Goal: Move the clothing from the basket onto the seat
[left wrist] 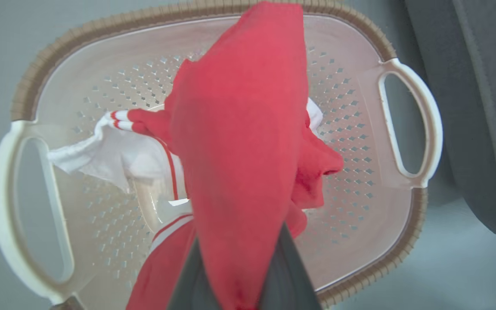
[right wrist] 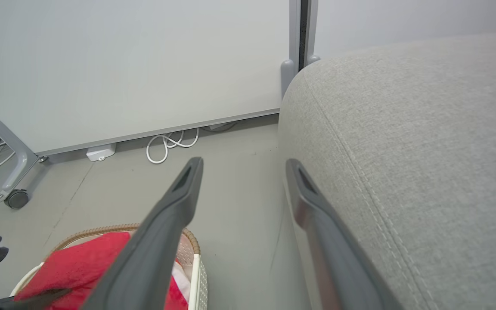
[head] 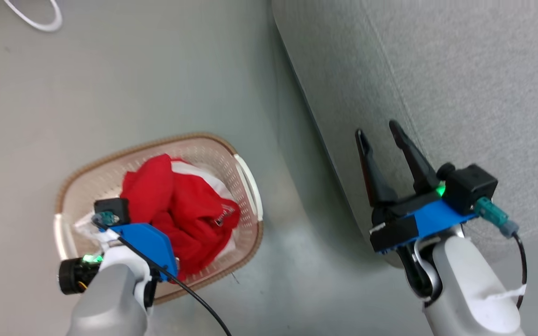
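I have the left gripper (left wrist: 240, 234) pinched together on the red shirt (left wrist: 239, 129). The cloth is drawn up into a taut cone between the two fingers, and its lower folds trail back into the basket (head: 157, 142). I judge this to be the lift-out step of the first garment, with nothing on the seat (head: 460, 93) yet.

The basket stands on the floor (head: 110, 70), just off the seat's rounded edge, with a strip of bare floor between them. The white striped garment (left wrist: 114, 150) lies against the basket's inner wall near one handle, tucked partly under the red cloth. More red fabric is bunched at the basket's middle.

Next, I reckon, the shirt has to rise until its tail clears the brown rim. Then it goes across the gap and over the seat's edge before the fingers let go. The seat looks taller than the basket, so the lift needs height.

What could get in the way:
- The striped garment may ride up with the shirt.
- The hem could catch on the rim or on the handle nearest the seat.
- My right gripper (head: 376, 128), fingers spread wide and holding nothing, hovers at the seat's edge, right on the path.

A white cable (head: 40, 23) lies coiled on the floor well beyond the basket, out of the way.
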Tool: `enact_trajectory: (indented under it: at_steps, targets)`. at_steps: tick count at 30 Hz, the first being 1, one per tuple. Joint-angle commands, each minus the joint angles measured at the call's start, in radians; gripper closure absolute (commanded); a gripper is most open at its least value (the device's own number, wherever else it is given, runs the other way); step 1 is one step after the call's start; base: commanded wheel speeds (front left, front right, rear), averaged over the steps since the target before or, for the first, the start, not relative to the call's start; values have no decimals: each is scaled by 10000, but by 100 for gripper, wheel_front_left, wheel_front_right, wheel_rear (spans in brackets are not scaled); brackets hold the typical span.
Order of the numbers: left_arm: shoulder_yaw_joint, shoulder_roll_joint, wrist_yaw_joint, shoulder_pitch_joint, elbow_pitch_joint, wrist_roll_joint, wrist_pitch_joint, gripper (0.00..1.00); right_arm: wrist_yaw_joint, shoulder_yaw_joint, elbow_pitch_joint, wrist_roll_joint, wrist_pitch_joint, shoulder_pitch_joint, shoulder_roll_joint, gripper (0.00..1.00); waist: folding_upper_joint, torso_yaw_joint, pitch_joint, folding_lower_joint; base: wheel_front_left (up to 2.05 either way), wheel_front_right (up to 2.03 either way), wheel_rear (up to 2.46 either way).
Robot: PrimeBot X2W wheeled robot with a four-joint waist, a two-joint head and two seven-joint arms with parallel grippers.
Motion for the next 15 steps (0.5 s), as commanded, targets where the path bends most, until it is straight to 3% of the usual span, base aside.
enact_trajectory:
  at_steps: [1,8,15]
  targets:
    - [-63,-50,-60,113,24,-44,-89,100,4,-56,56,-87,-48,212,-39,0,0,534,-1045,0,0,0,0]
    - [-653,-274,-497,508,102,-421,-578,100,4,-465,686,-586,-42,1233,-40,0,0,1321,-3060,0,0,0,0]
    - [-2447,-275,-724,989,-1206,-1795,-649,100,4,-657,836,-825,304,2180,-39,0,0,1894,-4670,0,0,0,0]
